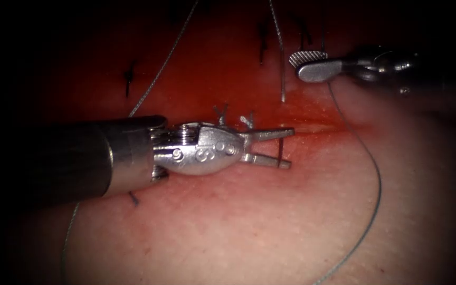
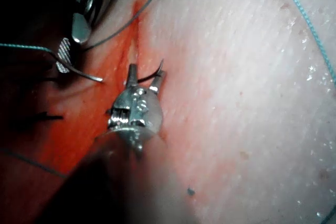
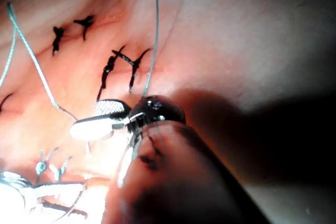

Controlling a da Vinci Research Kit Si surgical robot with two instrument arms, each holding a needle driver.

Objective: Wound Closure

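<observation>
My left tool (image 1: 286, 149) comes in from the left and lies low over the tissue (image 1: 249, 227). Its jaws are open, and the thin dark curved needle (image 1: 281, 150) stands across the gap between their tips. The needle (image 2: 155, 70) shows the same way in the left wrist view, tip pointing up, with the left tool (image 2: 144, 74) around it. I cannot tell whether it sits in the tissue. My right tool (image 1: 308, 63) hovers at the upper right with its jaws apart and nothing gripped. Thread (image 1: 279, 58) runs down past it to the tissue.
Red fluid (image 1: 312, 119) wets the cut beside the left tool's tips. Pale grey finished stitches (image 3: 118, 64) and cut thread ends (image 1: 220, 113) lie along the cut. A long thread loop (image 1: 378, 184) sweeps over the pale tissue at the right; another strand (image 1: 157, 74) crosses behind the left shaft.
</observation>
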